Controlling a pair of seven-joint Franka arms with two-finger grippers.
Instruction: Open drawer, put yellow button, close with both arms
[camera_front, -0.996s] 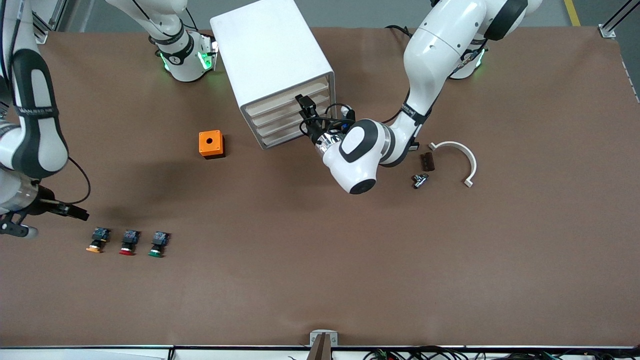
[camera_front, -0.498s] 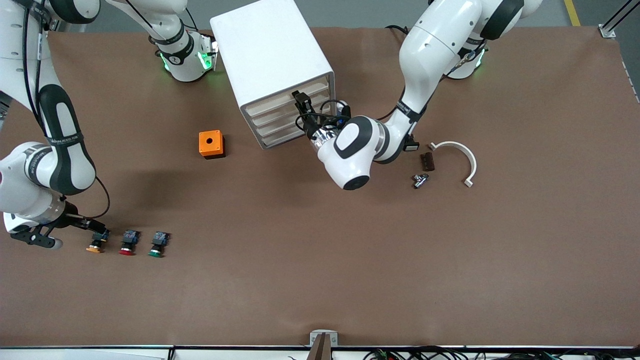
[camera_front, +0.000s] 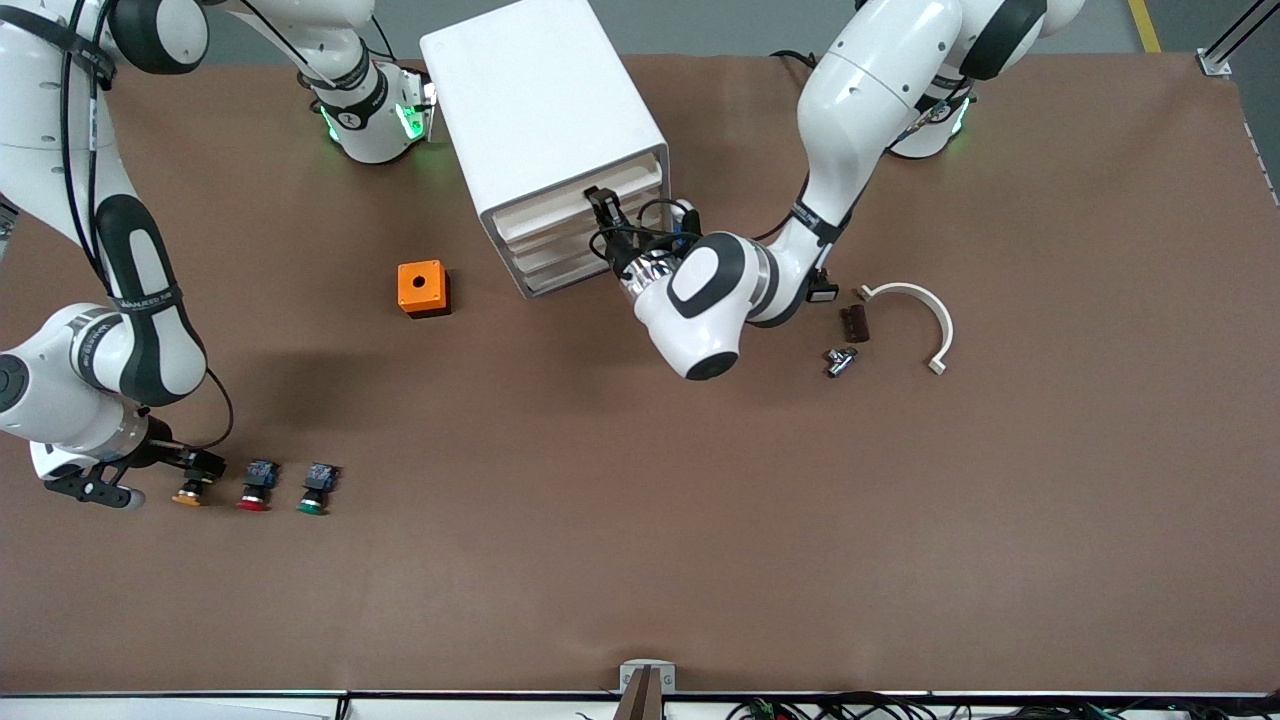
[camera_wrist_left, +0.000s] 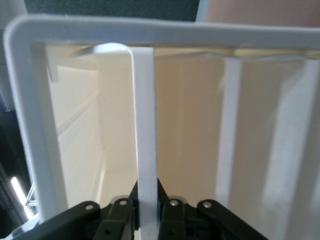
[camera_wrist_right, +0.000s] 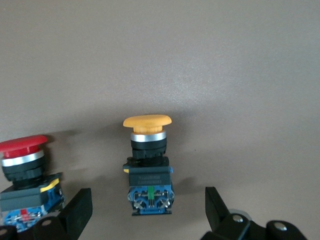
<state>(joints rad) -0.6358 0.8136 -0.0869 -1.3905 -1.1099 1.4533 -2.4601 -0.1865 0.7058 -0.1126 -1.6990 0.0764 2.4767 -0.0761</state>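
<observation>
Two claws | left claw (camera_front: 600, 215) pinching drawer (camera_wrist_left: 145, 125) lip | right claw (camera_wrist_right: 147, 212) spread above yellow button (camera_wrist_right: 148, 165) | brown table (camera_front: 700, 520)

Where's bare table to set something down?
Bare: the wide strip nearer the camera than the yellow button, and the stretch between the orange box and that row. Crowded: by the cabinet, and the small parts beside the white arc.

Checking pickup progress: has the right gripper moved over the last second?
Yes. The right gripper has shifted toward the yellow button, and its open fingers are now above it.
</observation>
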